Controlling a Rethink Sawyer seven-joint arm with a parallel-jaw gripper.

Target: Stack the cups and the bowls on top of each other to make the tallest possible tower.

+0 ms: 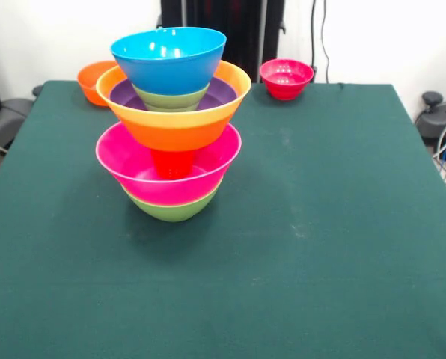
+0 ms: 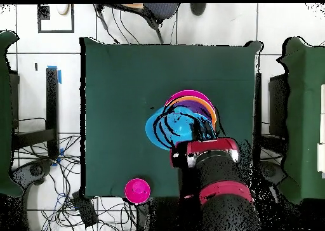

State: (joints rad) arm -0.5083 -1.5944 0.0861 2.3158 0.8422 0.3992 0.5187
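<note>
The tower stands left of centre on the green table. From the bottom it is a green bowl, a pink bowl, the red cup upright, a wide orange bowl, a purple bowl, a small green bowl and a blue bowl on top. From overhead the tower shows blue and pink. The red and black arm's end hovers just beside it on the robot's side. The gripper does not show in the front view.
A second orange bowl sits at the table's far left corner behind the tower. A small red-pink bowl sits at the far edge right of centre; it also shows overhead. Chairs and cables surround the table.
</note>
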